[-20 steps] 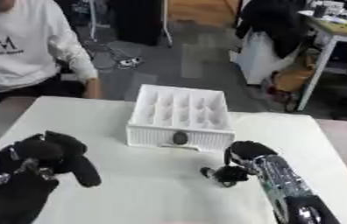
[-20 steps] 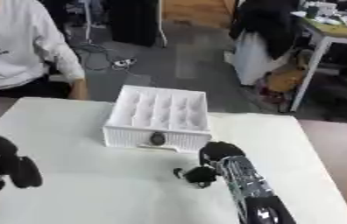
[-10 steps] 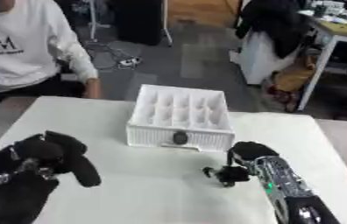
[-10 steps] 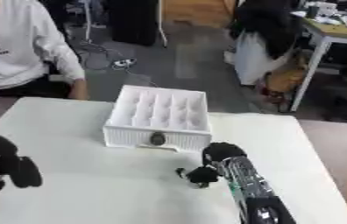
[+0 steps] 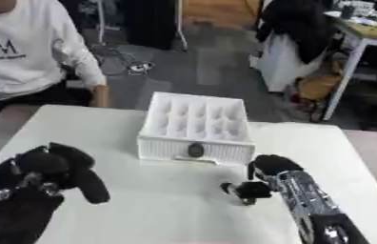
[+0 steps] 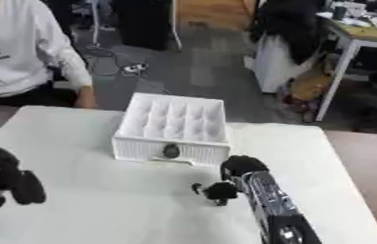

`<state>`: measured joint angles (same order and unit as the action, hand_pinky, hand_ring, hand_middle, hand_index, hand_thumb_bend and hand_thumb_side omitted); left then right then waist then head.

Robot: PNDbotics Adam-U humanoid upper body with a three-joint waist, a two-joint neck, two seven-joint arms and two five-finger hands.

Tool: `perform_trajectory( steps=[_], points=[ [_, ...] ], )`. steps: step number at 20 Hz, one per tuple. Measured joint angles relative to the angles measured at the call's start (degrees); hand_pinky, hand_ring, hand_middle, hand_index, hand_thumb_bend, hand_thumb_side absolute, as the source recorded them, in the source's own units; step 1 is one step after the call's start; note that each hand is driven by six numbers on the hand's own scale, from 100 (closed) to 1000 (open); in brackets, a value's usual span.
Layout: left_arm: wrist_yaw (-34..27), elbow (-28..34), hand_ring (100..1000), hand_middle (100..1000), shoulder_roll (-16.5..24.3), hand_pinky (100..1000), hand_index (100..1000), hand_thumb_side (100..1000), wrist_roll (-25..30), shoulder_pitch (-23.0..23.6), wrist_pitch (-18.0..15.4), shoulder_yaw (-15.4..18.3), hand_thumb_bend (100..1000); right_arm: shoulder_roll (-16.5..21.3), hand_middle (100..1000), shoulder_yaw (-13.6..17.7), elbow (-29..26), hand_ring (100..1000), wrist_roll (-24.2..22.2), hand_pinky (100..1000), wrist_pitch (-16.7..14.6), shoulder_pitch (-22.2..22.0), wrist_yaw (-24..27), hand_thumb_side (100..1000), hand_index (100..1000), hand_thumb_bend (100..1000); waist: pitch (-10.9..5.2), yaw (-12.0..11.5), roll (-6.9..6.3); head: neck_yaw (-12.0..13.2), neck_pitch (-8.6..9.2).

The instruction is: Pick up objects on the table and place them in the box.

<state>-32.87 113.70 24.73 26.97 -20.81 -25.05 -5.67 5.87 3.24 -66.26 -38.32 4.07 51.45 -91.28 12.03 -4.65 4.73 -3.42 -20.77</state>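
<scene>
left eye view: right hand [image 5: 262, 178] low on the white table [image 5: 150, 209], fingers curled, just in front of the white box [image 5: 196, 127]; whether they hold anything, and what, cannot be made out. left hand [image 5: 54, 167] open and empty, lower left. risk: anything held may slip on lifting, or catch the box's near wall.

right eye view: the box's ridged compartments appear empty; a dark oval mark [image 6: 171, 151] sits on its front wall.
</scene>
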Motion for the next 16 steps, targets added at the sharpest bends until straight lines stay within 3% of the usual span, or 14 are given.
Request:
perform_trajectory(
  steps=[10, 16],
  points=[
    [0.0, 0.0, 582, 771, 0.0, 601, 847, 689, 0.0, 0.05, 0.02, 0.0, 464, 0.06, 726, 0.68, -0.88, 496, 0.47, 244, 1.05, 0.43, -1.56, 1000, 738, 557, -0.11, 0.04, 0.14, 0.42, 0.0],
    [0.0, 0.0, 581, 771, 0.0, 600, 847, 690, -0.15, 0.59, 0.32, -0.01, 463, 0.19, 677, 0.87, 0.18, 493, 0.0, 240, 1.86, 0.83, -2.85, 1000, 697, 563, -0.78, 0.64, 0.37, 0.44, -0.06]
  ],
)
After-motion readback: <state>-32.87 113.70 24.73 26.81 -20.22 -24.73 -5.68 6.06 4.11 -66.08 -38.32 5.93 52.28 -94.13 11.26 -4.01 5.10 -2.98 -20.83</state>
